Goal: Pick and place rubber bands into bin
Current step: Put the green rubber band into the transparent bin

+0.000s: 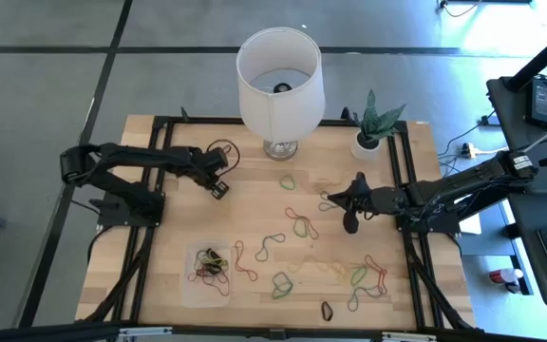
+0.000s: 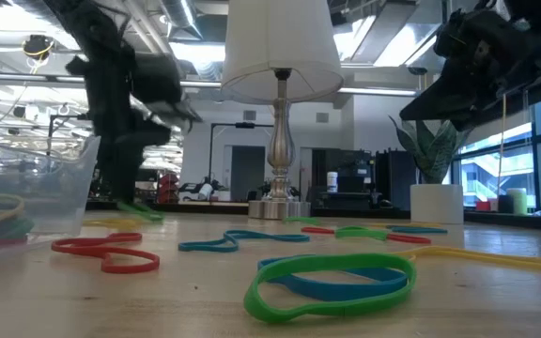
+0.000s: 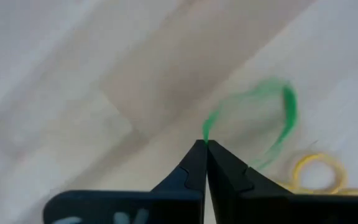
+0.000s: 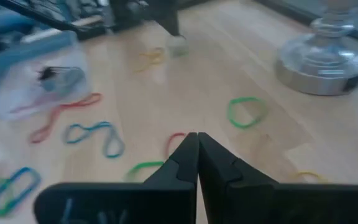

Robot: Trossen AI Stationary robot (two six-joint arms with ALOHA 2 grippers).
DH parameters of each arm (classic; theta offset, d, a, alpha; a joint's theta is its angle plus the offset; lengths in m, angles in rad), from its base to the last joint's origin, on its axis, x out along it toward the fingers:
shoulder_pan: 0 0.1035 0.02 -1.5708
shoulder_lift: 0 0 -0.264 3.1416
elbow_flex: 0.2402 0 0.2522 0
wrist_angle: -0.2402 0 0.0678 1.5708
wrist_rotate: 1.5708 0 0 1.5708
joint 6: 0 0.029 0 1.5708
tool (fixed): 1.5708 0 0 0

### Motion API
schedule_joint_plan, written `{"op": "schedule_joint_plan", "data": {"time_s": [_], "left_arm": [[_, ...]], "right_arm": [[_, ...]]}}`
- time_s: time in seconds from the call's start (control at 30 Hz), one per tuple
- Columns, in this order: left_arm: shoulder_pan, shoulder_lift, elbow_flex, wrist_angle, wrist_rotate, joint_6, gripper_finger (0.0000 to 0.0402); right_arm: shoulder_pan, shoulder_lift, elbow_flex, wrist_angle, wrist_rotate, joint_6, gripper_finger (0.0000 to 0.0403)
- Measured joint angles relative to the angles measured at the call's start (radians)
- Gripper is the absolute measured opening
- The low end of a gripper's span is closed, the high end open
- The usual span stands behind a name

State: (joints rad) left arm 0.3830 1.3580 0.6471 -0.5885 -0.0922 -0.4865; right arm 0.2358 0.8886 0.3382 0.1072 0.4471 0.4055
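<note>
— Left claw (image 3: 205, 149) is closed on a green rubber band (image 3: 272, 118); the loop hangs from its tips, over the surface (image 1: 160, 247).

— And the bin (image 1: 195, 285)?

— Toward the front edge from this claw (bands already inside), nearer to the left arm. Right claw (image 4: 197, 140), closed and empty, waits over the scattered bands (image 1: 297, 225).
</note>
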Motion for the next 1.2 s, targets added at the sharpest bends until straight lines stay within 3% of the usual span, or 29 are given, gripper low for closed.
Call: {"op": "schedule_joint_plan", "data": {"time_s": [0.37, 0.57, 0.7, 0.87, 1.03, 1.2], "left_arm": [[-0.019, -0.195, 0.151, -0.135, -0.010, 0.268, 0.0002], [-0.175, -0.199, 0.344, -0.345, -0.085, 0.301, 0.0002], [-0.337, -0.128, 0.503, -0.494, -0.181, 0.182, 0.0002], [-0.533, 0.018, 0.678, -0.653, -0.224, -0.054, 0.0002], [-0.657, 0.156, 0.780, -0.750, -0.152, -0.351, 0.0002], [-0.778, 0.247, 0.790, -0.751, -0.041, -0.480, 0.0002]], "right_arm": [[0.000, 0.000, 0.000, 0.001, 0.026, 0.037, 0.0010], [0.000, 0.000, 0.000, -0.013, 0.025, 0.038, 0.0010], [0.000, 0.000, 0.000, -0.030, 0.025, 0.004, 0.0010], [0.000, 0.000, 0.000, -0.036, 0.006, -0.007, 0.0010], [0.001, 0.000, 0.000, -0.039, -0.067, -0.069, 0.0010], [0.001, 0.000, 0.000, -0.041, -0.091, -0.123, 0.0010]]}}
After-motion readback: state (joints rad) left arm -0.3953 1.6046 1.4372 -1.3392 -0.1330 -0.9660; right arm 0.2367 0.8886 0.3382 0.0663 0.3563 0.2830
